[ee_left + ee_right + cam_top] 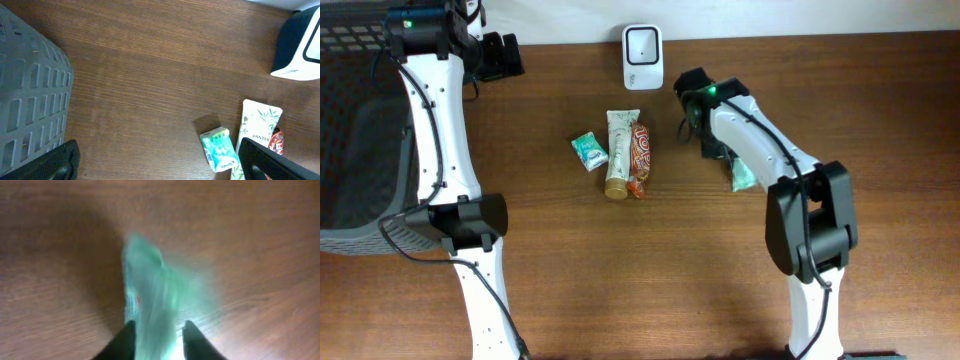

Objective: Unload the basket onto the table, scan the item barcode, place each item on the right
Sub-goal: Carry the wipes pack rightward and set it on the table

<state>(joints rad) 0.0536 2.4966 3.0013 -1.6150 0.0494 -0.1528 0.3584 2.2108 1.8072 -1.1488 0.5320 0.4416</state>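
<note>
Overhead: a brown wood table (890, 110) runs to a pale strip at the far edge, where the scanner (642, 57) stands. A grey basket (350, 150) sits at the left. 3 items lie mid-table; the green packet (742, 177) lies to their right.

Left wrist: the left gripper (157, 150) hangs spread wide over bare wood.

Right wrist: the blurred packet lies between the narrowly parted fingers (122, 342) of the right gripper (157, 330); I cannot tell if they pinch it.

Bench (900, 150) open near and at right. Obstructions: basket (360, 150) left, scanner (642, 57) far centre, tube (617, 150), wrapper (639, 158) and sachet (589, 150) clustered centre.
</note>
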